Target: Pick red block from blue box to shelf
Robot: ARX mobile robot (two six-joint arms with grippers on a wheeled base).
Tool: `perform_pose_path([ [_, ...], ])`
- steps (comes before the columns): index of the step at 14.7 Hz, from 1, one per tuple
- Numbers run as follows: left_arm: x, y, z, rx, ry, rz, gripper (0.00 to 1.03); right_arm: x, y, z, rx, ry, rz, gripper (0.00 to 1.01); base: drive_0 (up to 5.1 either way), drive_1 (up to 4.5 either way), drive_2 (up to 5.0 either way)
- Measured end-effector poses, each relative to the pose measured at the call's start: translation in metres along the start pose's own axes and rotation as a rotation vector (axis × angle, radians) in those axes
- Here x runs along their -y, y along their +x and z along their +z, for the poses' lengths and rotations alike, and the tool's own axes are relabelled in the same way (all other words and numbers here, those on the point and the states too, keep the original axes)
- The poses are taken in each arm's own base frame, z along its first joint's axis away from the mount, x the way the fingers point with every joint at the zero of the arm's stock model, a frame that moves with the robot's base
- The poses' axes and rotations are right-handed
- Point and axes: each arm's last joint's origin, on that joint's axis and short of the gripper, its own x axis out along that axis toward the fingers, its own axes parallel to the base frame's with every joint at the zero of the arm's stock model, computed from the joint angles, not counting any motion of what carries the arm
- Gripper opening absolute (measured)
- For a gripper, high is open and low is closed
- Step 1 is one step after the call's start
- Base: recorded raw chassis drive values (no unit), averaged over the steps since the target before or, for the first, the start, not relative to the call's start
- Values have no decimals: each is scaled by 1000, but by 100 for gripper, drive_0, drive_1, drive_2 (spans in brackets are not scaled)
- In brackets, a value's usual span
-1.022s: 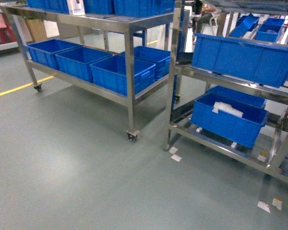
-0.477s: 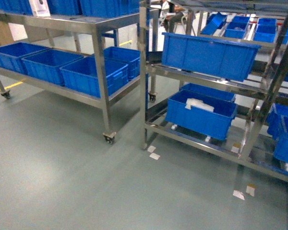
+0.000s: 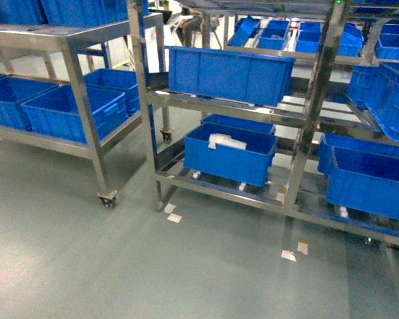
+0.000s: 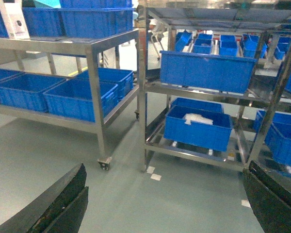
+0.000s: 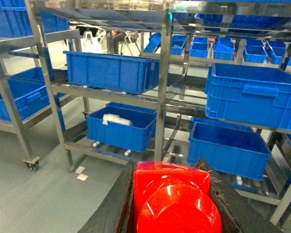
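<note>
Holding the red block (image 5: 177,204), the right gripper (image 5: 172,199) now faces the shelf (image 3: 312,113), shifted leftward.

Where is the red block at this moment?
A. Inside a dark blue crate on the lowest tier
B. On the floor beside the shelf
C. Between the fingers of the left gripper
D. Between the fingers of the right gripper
D: the right wrist view shows the red block clamped in the right gripper, while the left gripper is open and empty.

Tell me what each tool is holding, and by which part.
Right tool: small glossy red plastic block, clamped by its two opposite sides, stud facing the camera. Left tool: open, holding nothing.
</note>
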Motion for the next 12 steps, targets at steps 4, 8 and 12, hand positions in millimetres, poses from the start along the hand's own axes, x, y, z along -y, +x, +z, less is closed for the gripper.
perform_pose_path([
  [4, 0, 0, 0, 0, 0, 0, 98, 0, 0, 0, 0, 0, 0, 28, -149, -149, -149],
  [8, 0, 0, 0, 0, 0, 0, 98, 0, 0, 0, 0, 0, 0, 28, -155, -155, -155],
  [12, 0, 0, 0, 0, 0, 0, 98, 0, 0, 0, 0, 0, 0, 28, -166, -166, -166],
])
